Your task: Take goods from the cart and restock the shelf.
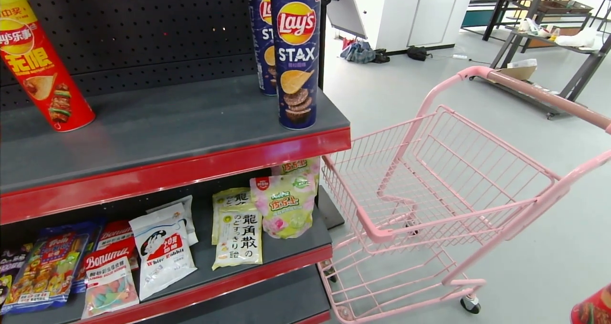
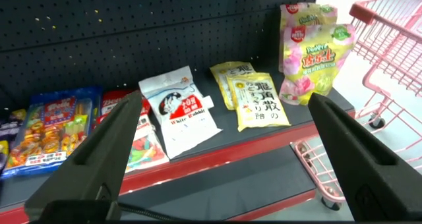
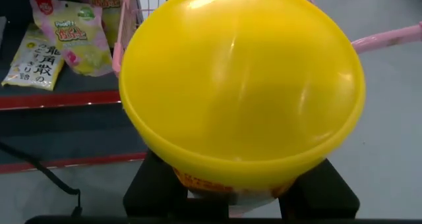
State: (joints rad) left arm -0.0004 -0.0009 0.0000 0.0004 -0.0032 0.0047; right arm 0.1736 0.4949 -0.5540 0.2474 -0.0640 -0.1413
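Chip can (image 3: 241, 79) with a yellow lid was held outside the cart (image 1: 534, 92).
The right gripper (image 3: 237, 201) clamped the can's body, on the cart's side away from the shelf (image 1: 191, 123). The left gripper (image 2: 224, 151) hung wide open and empty before the snack bags (image 2: 181, 109) on the lower shelf beside the cart. Two blue cans (image 1: 296, 52) stood at the upper shelf's cart end, and a red can (image 1: 43, 61) leaned farthest from the cart.

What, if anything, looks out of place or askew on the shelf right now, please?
The red chip can at the left of the top shelf looks tilted, its top leaning left, while the front blue can at the right end stands upright. Nothing appears spilled or damaged.
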